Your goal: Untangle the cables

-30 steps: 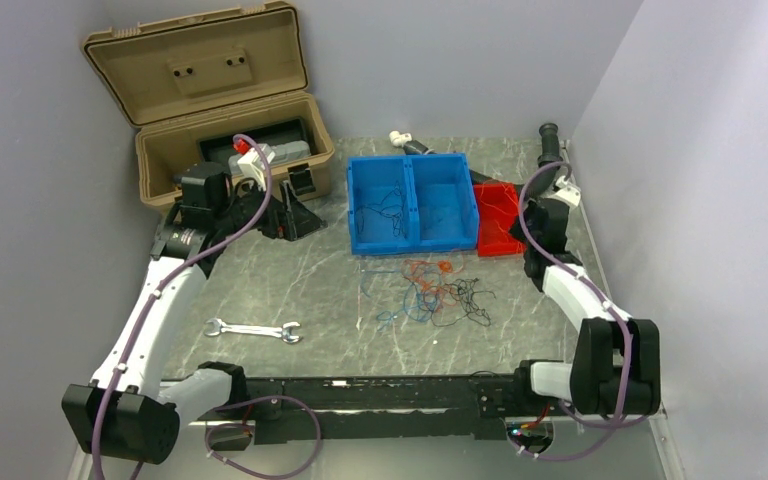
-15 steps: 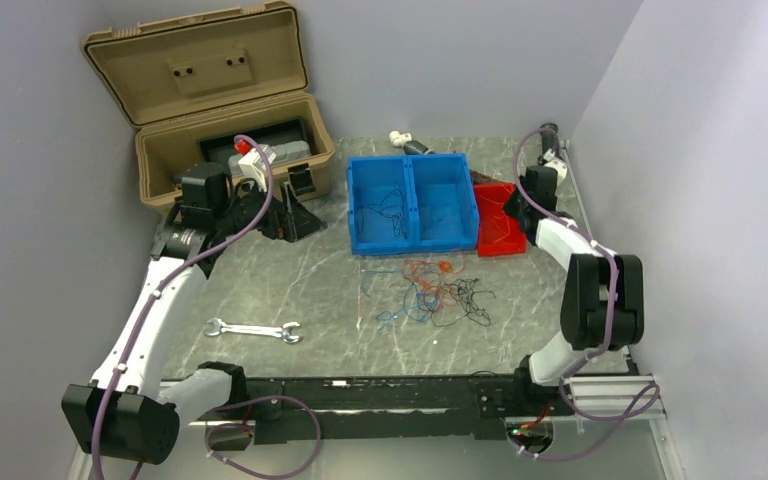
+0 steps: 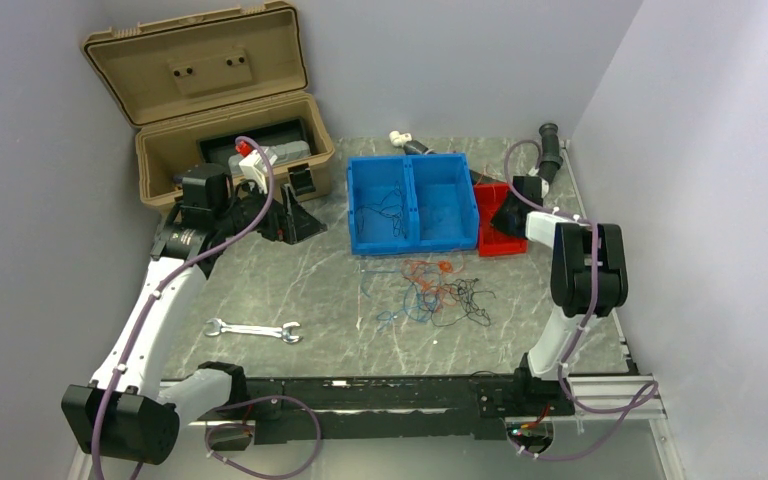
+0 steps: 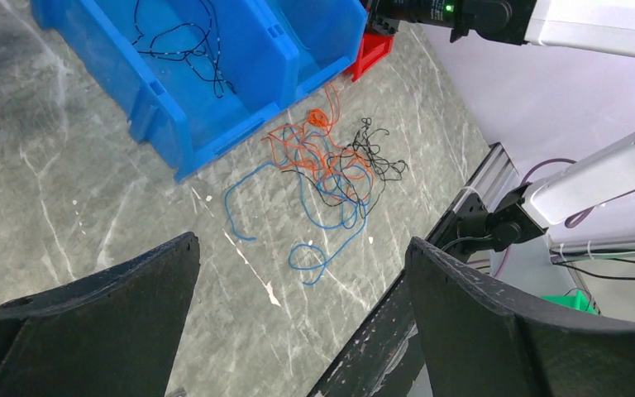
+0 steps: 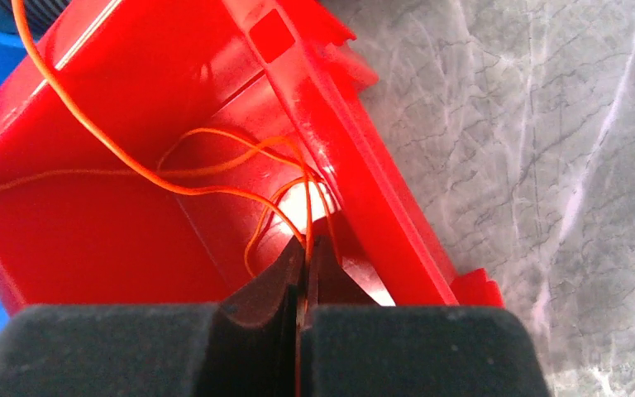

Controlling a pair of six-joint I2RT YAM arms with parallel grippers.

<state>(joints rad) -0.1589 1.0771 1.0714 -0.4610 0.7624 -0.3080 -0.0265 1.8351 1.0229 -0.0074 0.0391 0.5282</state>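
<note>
The cables (image 3: 435, 292) lie in a loose tangle of blue, orange and black strands on the table in front of the blue bin; they also show in the left wrist view (image 4: 327, 169). My right gripper (image 3: 506, 217) is over the red bin (image 3: 500, 243); in the right wrist view it (image 5: 306, 248) is shut on an orange cable (image 5: 215, 186) that loops inside the red bin (image 5: 91, 223). My left gripper (image 3: 290, 215) is open and empty near the tan case, far left of the tangle, its fingers (image 4: 479, 322) wide apart.
A two-part blue bin (image 3: 413, 203) holds some black and blue strands (image 4: 186, 45). An open tan toolbox (image 3: 222, 110) stands at the back left. A wrench (image 3: 253, 330) lies at the front left. A black hose (image 3: 550, 145) and a white fitting (image 3: 400, 138) sit at the back.
My right arm has swung in and lowered its gripper to the red bin with the orange cable. The left arm and the tangle have not moved.
</note>
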